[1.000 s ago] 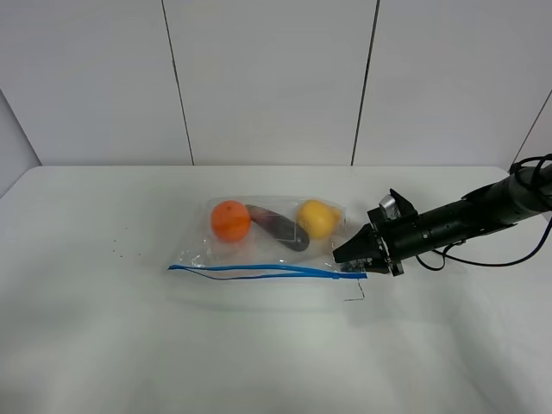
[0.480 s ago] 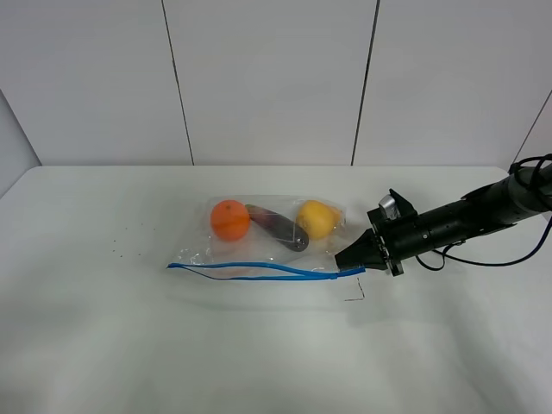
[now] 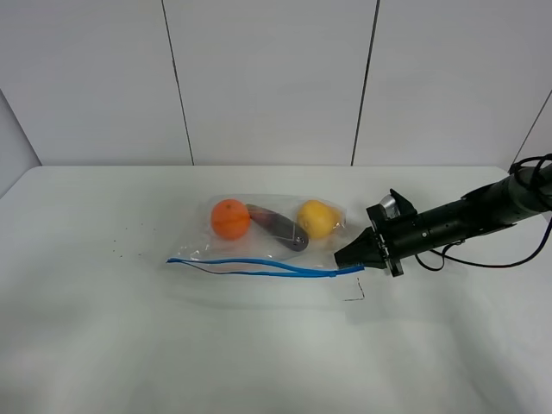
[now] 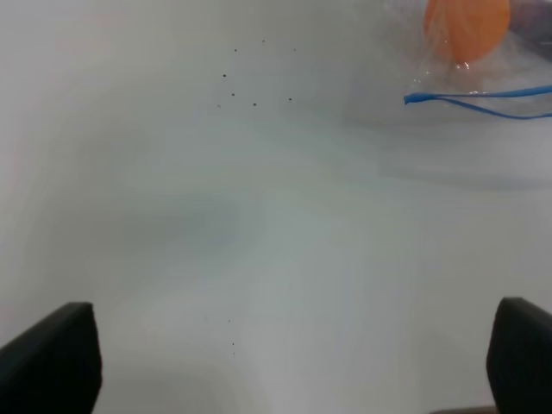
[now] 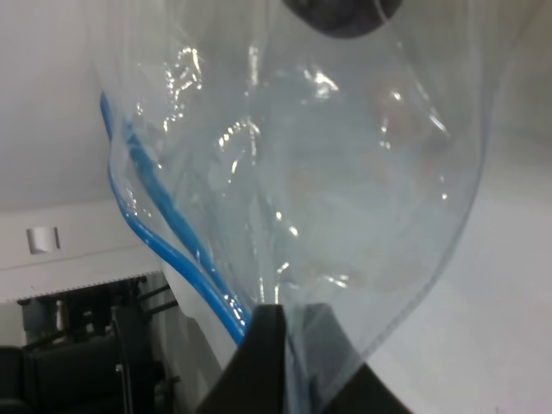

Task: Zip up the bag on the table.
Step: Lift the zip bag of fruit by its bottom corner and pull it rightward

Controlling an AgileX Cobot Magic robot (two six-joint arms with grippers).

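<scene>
A: Overhead first. Where's the bag?
B: The bag [image 3: 267,235] lies flat on the table [image 3: 259,362], a bit toward 12 o'clock from the middle. The blue zipper strip [image 3: 259,266] runs along its 6 o'clock edge. The two blue lines are parted for most of the run and meet at the 3 o'clock end. Inside: orange fruit [image 3: 230,218] at the 9 o'clock end, yellow fruit [image 3: 316,218] at the 3 o'clock end, dark purple piece [image 3: 280,228] between them.
A: Right claw?
B: The right gripper [image 3: 347,259] reaches in from 3 o'clock, tips pinched together at the zipper's 3 o'clock end.
A: Left wrist view?
B: The left gripper [image 4: 289,354] has its jaws spread wide, with nothing between them but bare table. One bag corner shows well away from it, with the orange fruit and the zipper end. A few dark specks [image 4: 250,86] dot the table.
A: Right wrist view?
B: The fingers [image 5: 259,354] are clamped tight on the bag's clear film, right beside the blue strip. The film balloons away from them, crinkled.
</scene>
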